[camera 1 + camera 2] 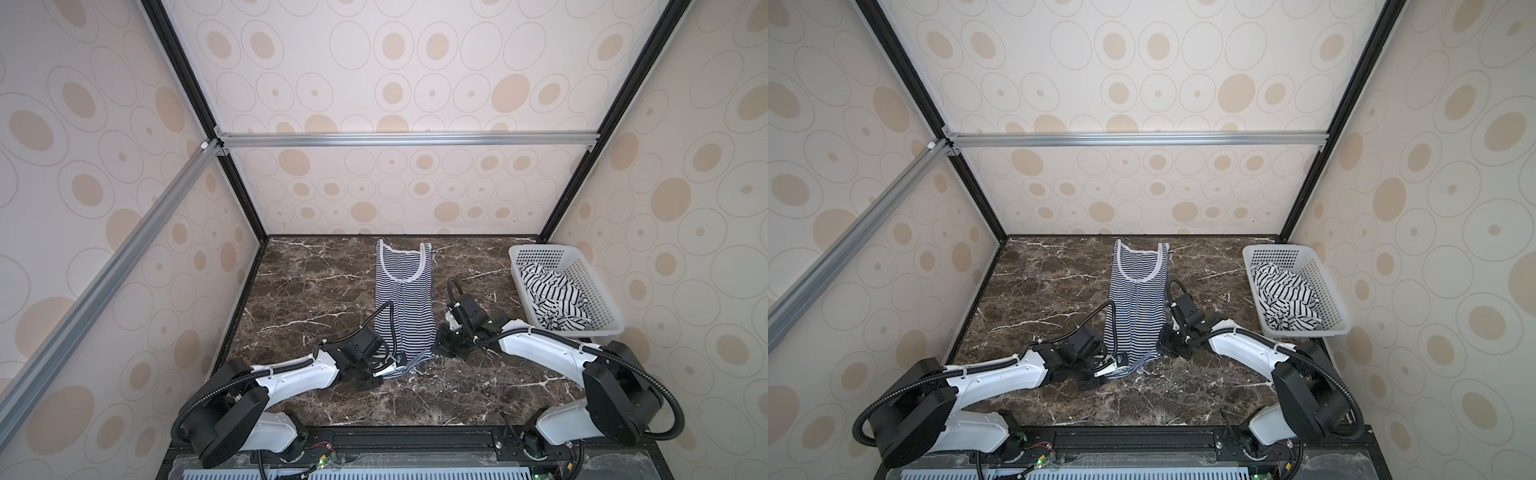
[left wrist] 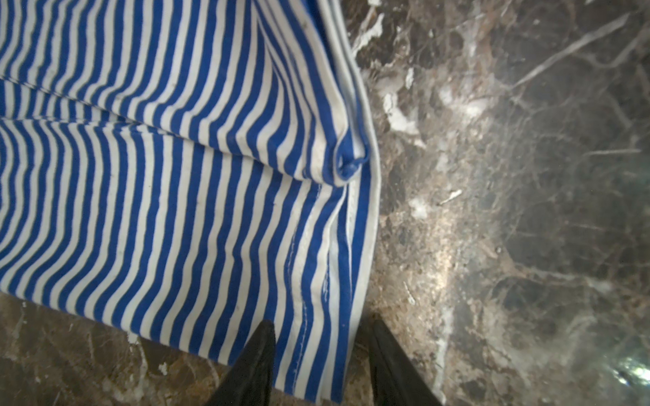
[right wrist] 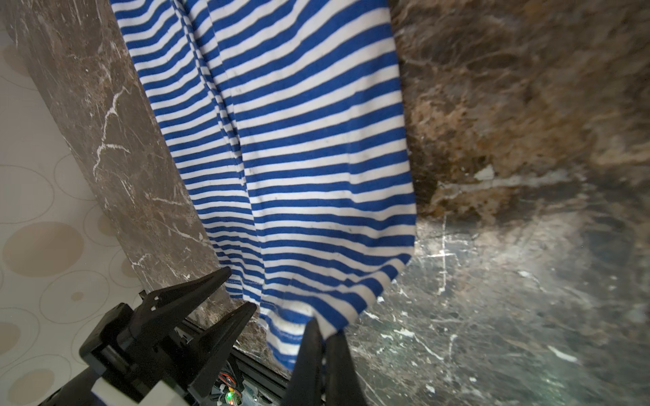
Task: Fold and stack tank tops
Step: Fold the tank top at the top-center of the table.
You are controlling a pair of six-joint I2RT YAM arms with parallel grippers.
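Both top views take in the whole booth: a dark brown marble surface (image 1: 316, 282) veined in white. It is boxed in on three sides by cream walls (image 1: 374, 75) printed with beige ovals and rings. Black frame posts stand in the corners, and an aluminium rail (image 1: 407, 139) runs across the back wall.

Down the middle of the surface lies the fine-striped tank top (image 1: 403, 299), blue and white, folded into a narrow strip. Its straps are at the far edge and its hem reaches toward the near edge. Along the right edge, up by the far right corner, sits the white perforated basket (image 1: 598, 299). The wide-striped tank top (image 1: 552, 295) is crumpled inside it (black on white, no fold to speak of).

Now to the hem! The left gripper (image 2: 322, 327) stands at the hem's left corner, black fingers apart, one on either side of the stitched edge, the cloth between them not pinched. The right gripper (image 3: 325, 327) is at the hem's right corner, fingers pressed together on a bunched bit of hem that puckers up into them.
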